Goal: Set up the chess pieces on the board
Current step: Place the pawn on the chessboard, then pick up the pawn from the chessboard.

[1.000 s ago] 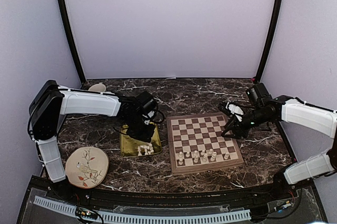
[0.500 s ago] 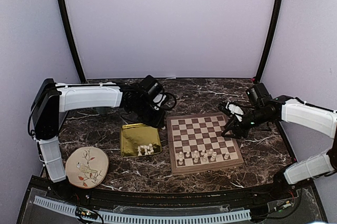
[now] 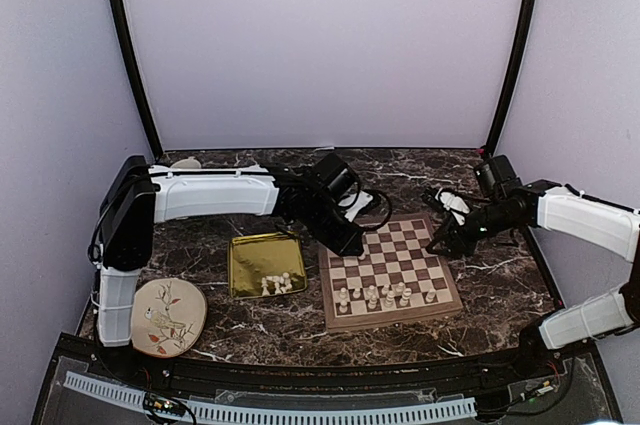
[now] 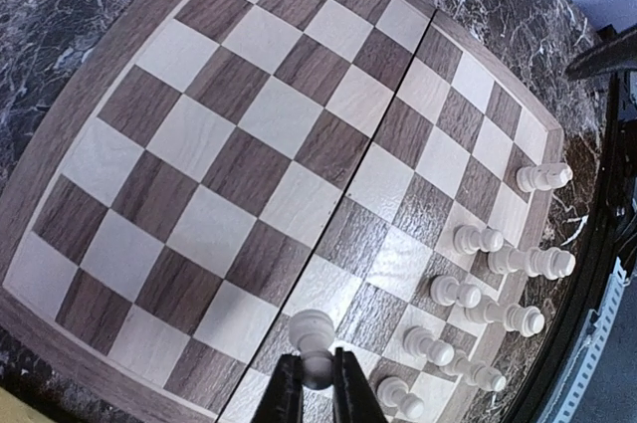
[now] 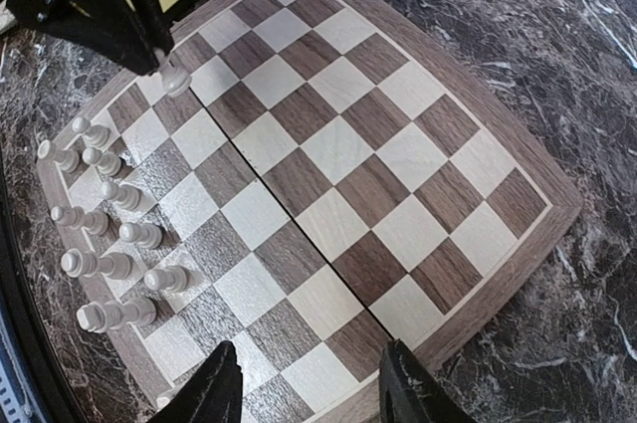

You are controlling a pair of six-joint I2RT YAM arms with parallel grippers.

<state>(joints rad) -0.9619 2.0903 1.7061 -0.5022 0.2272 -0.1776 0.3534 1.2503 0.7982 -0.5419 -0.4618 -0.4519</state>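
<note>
From above, one square wooden chessboard [image 3: 395, 316] with light and brown squares lies right of centre on the dark, white-veined marble table [image 3: 500, 285]. One shiny gold square tray [image 3: 255, 253] sits just beside its left edge. One round cream plate [image 3: 165, 317] with a bird drawing lies near the left arm's base. Tiny cream-white chess pieces [image 3: 372, 296] stand in the board's two nearest rows. A further cluster lies in the tray's near corner, too small to count. The left gripper [image 3: 352, 242] hangs over the board's far left corner, and the right gripper [image 3: 440, 243] is at its right edge. Pale lilac walls and two black poles enclose the table.

The left wrist view shows that gripper clamped on one cream pawn [image 4: 314, 331] above the board. Eight more pieces stand along one edge.

In the right wrist view its two fingers stand apart with nothing between them, above the board's rim. About nine standing pieces can be counted.
</note>
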